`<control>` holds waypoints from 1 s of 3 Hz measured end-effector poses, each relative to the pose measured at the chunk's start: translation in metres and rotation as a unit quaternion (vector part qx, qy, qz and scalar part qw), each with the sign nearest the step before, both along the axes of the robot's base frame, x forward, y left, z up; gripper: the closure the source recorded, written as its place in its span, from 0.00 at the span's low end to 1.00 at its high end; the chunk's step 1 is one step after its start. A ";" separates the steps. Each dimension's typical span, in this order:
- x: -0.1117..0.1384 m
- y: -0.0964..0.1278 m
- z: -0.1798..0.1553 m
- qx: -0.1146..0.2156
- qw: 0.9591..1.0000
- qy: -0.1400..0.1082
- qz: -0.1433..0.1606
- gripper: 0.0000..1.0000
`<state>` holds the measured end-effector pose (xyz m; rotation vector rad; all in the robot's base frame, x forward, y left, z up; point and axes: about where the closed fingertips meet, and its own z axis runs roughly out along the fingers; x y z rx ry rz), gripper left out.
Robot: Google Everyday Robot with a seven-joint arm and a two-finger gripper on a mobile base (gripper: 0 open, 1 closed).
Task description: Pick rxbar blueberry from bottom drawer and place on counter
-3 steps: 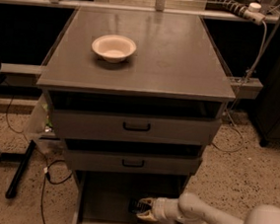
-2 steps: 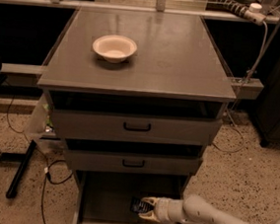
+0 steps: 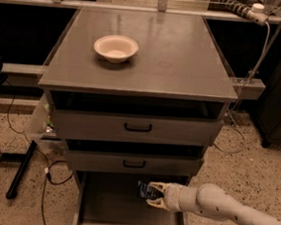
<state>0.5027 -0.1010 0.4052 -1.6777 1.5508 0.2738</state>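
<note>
navy rxbar blueberry (image 3: pixel 143 189) gripped by pincer (image 3: pixel 151 194), over bottom drawer (image 3: pixel 111 207).

no legible text, rxbar blueberry (image 3: pixel 143 189) print unreadable, claw (image 3: pixel 153 194) above bottom drawer (image 3: pixel 116 209)

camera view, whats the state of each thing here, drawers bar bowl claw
bottom drawer: pulled wide open
middle drawer: slightly open
top drawer: slightly open
rxbar blueberry: gripped on edge, over the bottom drawer's floor
claw: shut on the bar, above the bottom drawer
bowl: upright, empty, on the counter
</note>
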 end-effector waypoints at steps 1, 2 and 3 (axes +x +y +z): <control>0.002 0.001 0.003 -0.002 1.000 -0.002 0.002 1.00; -0.008 -0.003 0.010 -0.005 1.000 -0.011 0.004 1.00; -0.031 -0.003 0.057 -0.016 0.998 -0.052 0.036 1.00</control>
